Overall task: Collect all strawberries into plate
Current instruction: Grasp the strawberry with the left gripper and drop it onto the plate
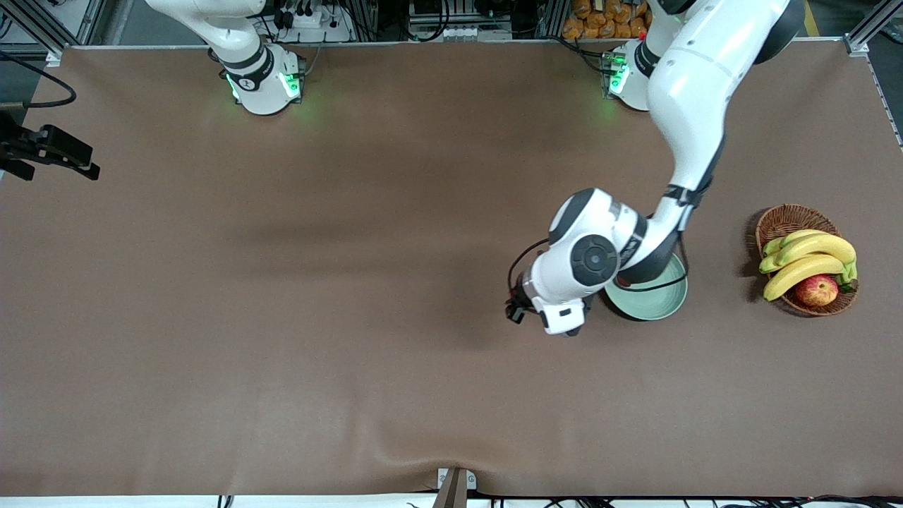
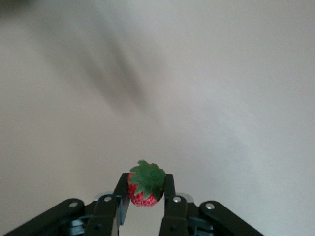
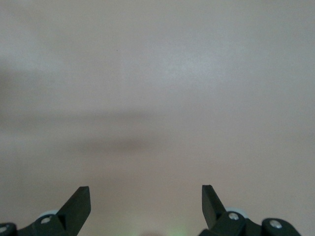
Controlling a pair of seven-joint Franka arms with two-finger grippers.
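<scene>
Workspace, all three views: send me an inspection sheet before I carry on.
Surface: brown table, bare over most of its area.
Job's things: one strawberry clamped in the left hand; mint-green plate partly covered by the left arm; another strawberry partly seen on the plate.
Clutter: wicker basket with bananas and an apple, toward the left arm's end of the table.
Hands: left hand shut on the strawberry, beside the plate; right hand open, holding nothing, its arm waiting.
Cables: black cable looping off the left wrist.
Surroundings: equipment past the table's edge by the bases.
</scene>
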